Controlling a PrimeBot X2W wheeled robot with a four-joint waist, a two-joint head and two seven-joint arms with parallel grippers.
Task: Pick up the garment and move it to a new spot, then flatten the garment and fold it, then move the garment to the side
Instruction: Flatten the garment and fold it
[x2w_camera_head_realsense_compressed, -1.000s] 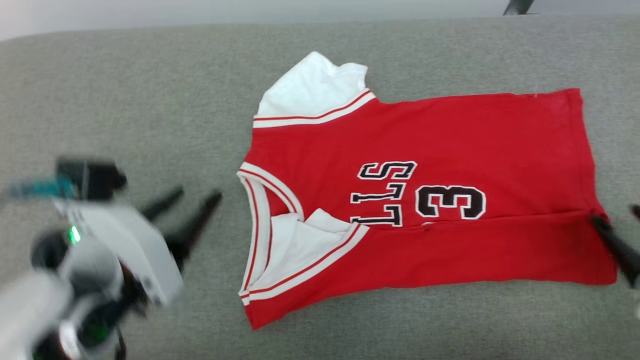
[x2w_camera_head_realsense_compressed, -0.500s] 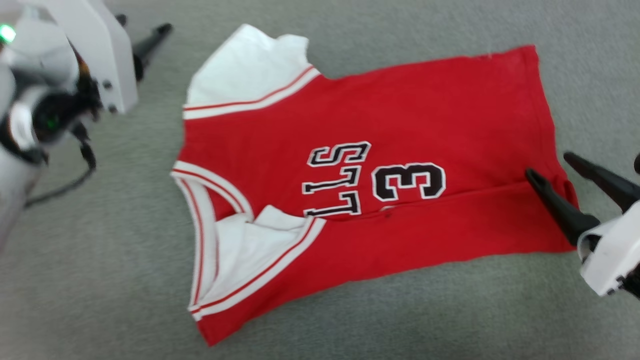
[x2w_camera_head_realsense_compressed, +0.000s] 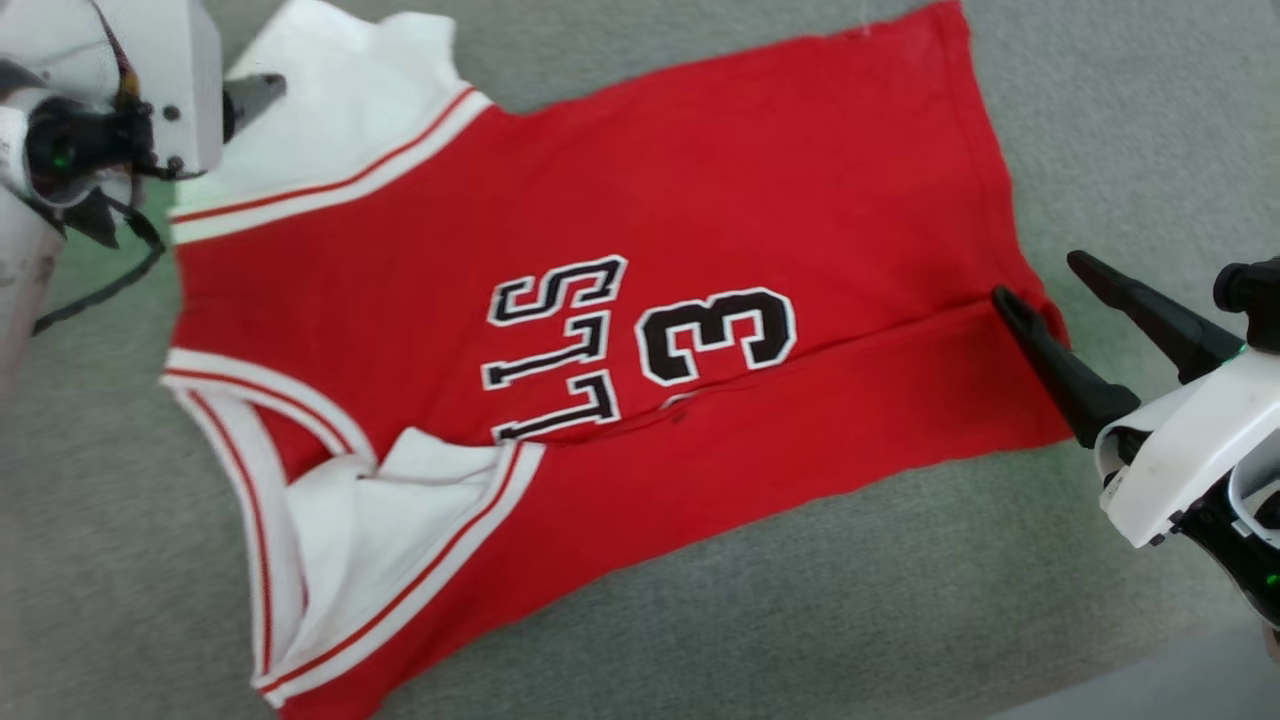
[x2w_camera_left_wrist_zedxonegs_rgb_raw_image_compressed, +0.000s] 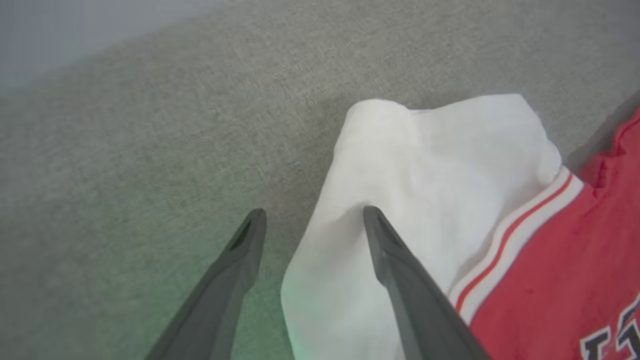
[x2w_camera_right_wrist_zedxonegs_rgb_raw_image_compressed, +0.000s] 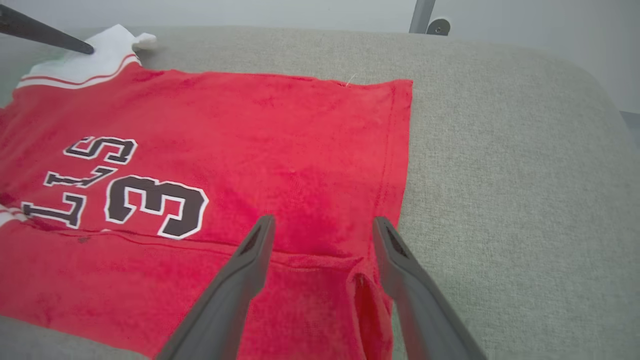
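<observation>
Garment (x2w_camera_head_realsense_compressed: 700, 180) (3 facing up) is shown at centre; left gripper (x2w_camera_left_wrist_zedxonegs_rgb_raw_image_compressed: 312, 212), upper left, and right gripper (x2w_camera_head_realsense_compressed: 1038, 277), right edge, are seen with jaws spread.

Count's easy: one garment (x2w_camera_head_realsense_compressed: 700, 190), two white sleeves (x2w_camera_head_realsense_compressed: 330, 120) on it, one at the left end effector (x2w_camera_left_wrist_zedxonegs_rgb_raw_image_compressed: 314, 212), plus the right end effector (x2w_camera_right_wrist_zedxonegs_rgb_raw_image_compressed: 324, 220), two total.

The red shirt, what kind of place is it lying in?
Probably indoors, in some plain room; which kind is hard to tell. The shirt lies on a wide grey fabric cushion, like a sofa seat, with a bare pale wall and a metal post behind it.
</observation>
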